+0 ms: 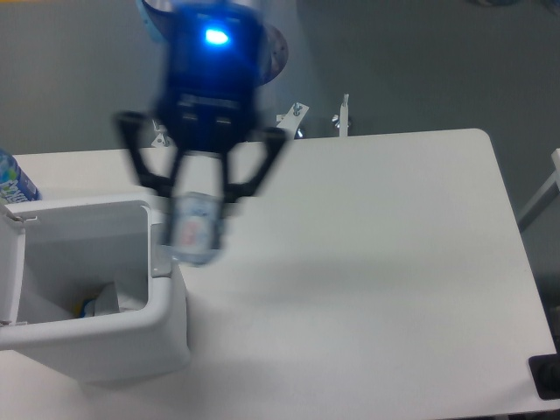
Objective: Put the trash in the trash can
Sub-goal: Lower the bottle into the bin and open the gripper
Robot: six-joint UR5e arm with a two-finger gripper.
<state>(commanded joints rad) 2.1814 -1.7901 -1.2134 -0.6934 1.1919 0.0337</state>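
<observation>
Gripper (pixel 203 188): black body, blurred in this frame. One bright blue indicator light glows near its top. Two black linkage arms splay out to either side, each bent at an elbow, with darker fingers (pixel 179 175) running down between them. Lettering on the housing not legible. Light blue joint cap and grey metal of arm visible at top edge.

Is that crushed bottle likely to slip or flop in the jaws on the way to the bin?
The crushed bottle hangs lengthwise below the gripper, so it may swing a little. It looks empty and clear, so it is probably light. Its smooth, dented plastic could slip. It hangs by the trash can rim.
</observation>
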